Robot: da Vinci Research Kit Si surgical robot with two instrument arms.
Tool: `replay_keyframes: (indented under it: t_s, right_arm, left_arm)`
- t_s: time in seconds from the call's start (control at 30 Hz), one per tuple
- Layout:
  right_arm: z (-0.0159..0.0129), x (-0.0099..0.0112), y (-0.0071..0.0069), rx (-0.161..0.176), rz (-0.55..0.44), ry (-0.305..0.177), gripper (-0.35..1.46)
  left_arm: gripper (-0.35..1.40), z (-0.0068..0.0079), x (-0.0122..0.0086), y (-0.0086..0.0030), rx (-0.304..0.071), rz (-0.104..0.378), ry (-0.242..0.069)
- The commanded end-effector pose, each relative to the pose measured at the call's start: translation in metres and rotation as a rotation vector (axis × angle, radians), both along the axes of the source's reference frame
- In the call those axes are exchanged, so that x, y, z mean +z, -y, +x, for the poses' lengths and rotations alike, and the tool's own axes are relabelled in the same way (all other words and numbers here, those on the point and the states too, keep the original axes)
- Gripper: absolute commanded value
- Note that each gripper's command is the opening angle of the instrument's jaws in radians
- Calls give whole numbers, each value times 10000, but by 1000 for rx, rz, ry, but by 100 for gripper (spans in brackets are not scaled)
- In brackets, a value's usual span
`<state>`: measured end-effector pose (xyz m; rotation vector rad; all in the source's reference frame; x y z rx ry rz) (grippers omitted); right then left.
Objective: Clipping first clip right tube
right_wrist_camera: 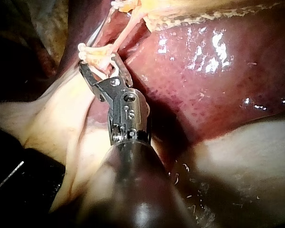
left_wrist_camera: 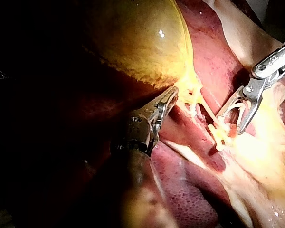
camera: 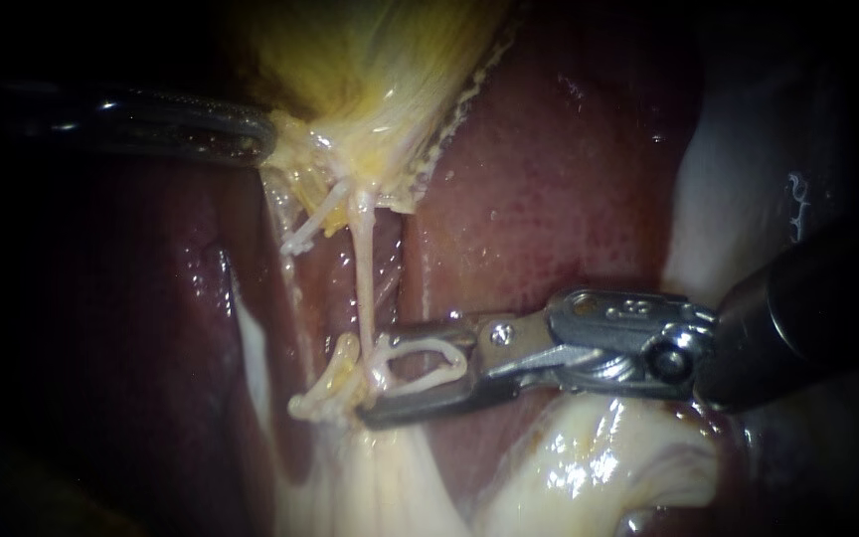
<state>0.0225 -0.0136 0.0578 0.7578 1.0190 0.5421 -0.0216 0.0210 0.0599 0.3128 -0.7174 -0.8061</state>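
Examiner: Nearest the lens, what was recorded?

Inspector: Dark shaft of the right instrument (camera: 378, 376), entering from the right above a fold of pale tissue (camera: 589, 462).

Examiner: Proceed from the left.

Inspector: Left instrument (camera: 262, 144) came in high on the left. Its jaws were clamped on the gallbladder (camera: 370, 60) at its narrow lower end. Below that point two tubes parted. A closed white clip on the short stump of the cut left tube (camera: 315, 221) slanted down to the left, and the right tube (camera: 362, 268) ran straight down. The liver (camera: 549, 179) lay red and wet to the right of both.

Examiner: And the right tube's lower end?

Inspector: It reached the tips of the right instrument, just beside a yellowish clump (camera: 335, 383). Those jaws stood apart yet gripped a white clip (camera: 428, 345) from above and below, with the clip's arms spread. The tube lay at the clip's mouth. Whether it sat fully between the arms could not be determined.
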Motion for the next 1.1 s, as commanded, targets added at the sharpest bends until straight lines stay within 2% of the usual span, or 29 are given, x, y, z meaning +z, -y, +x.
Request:
replay_keyframes:
  t_s: [0.03,0.4,0.7,0.9,1.0,1.1]
  right_arm:
    - [-1,-2,-1,0,1,0,44]
    - [-31,-20,-15,-5,14,-7,43]
    - [-35,-4,-21,-3,10,-6,42]
    - [-24,12,-21,1,5,-2,44]
    - [-14,18,-20,10,3,-10,45]
    - [-6,22,-20,31,14,-39,46]
  left_arm:
    - [-35,0,0,0,0,0,0]
    - [-35,1,0,0,2,2,2]
    - [-35,2,0,0,2,2,2]
    - [-35,2,0,1,2,2,2]
    - [-35,2,0,0,2,2,2]
    - [-35,2,0,1,2,2,2]
